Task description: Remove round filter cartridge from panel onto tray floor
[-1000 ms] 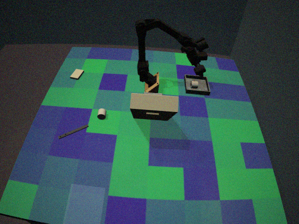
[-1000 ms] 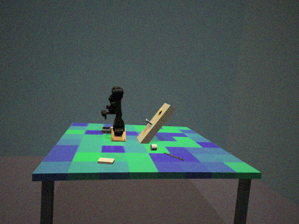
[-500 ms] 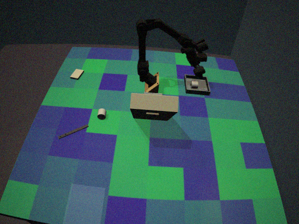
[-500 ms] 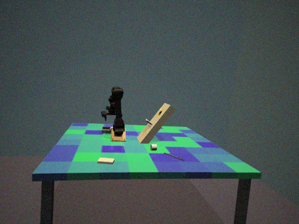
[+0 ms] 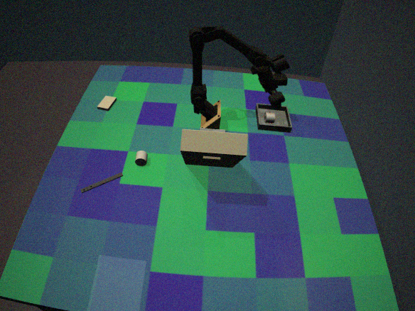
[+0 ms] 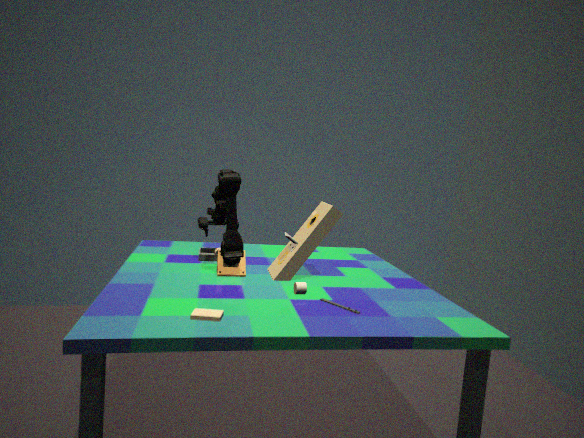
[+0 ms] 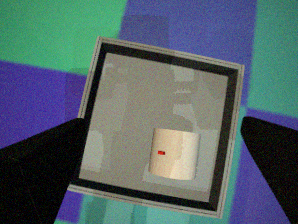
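The beige round filter cartridge (image 5: pixel 270 116) (image 7: pixel 175 152) lies on its side on the floor of the dark-walled tray (image 5: pixel 273 127) (image 7: pixel 160 198) (image 6: pixel 207 255), with a small red mark on its flank. My gripper (image 5: pixel 276 102) (image 7: pixel 164 125) (image 6: pixel 204 230) hangs above the tray, open wide, its two dark fingers well apart on either side of the tray and clear of the cartridge. The tilted beige service panel (image 5: pixel 213 142) (image 6: pixel 305 240) stands in the middle of the table, in front of the arm's base.
A small white cylinder (image 5: pixel 141 157) (image 6: pixel 300 287) stands left of the panel. A thin dark bar (image 5: pixel 101 182) (image 6: pixel 340 305) lies near it. A flat beige block (image 5: pixel 106 102) (image 6: pixel 207 314) lies at the far left. The arm's base plate (image 5: pixel 213 118) (image 6: pixel 231 270) sits behind the panel.
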### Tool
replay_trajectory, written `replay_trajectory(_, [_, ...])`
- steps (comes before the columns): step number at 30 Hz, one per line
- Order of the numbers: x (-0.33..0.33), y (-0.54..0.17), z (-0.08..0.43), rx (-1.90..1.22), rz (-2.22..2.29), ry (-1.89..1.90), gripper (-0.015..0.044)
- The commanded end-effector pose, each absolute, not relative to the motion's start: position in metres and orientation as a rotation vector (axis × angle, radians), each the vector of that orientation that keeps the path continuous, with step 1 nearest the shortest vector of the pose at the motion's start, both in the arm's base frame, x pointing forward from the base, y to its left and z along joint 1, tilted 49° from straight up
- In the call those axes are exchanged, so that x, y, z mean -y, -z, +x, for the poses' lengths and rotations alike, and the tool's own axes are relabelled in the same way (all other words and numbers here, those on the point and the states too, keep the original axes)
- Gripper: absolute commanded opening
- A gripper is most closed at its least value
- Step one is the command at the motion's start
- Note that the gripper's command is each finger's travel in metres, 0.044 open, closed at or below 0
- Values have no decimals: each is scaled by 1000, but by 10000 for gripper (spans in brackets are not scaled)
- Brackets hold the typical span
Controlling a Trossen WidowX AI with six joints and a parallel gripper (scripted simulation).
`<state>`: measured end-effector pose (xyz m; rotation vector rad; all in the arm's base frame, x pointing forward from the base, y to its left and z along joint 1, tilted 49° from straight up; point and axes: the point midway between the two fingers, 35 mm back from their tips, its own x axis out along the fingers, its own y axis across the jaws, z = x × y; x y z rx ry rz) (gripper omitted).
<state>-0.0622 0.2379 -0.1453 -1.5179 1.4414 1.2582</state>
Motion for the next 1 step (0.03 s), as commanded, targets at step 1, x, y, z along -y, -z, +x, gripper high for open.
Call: replay_trajectory(1, [-238,146,-62,-1442,-1516,-1258,440])
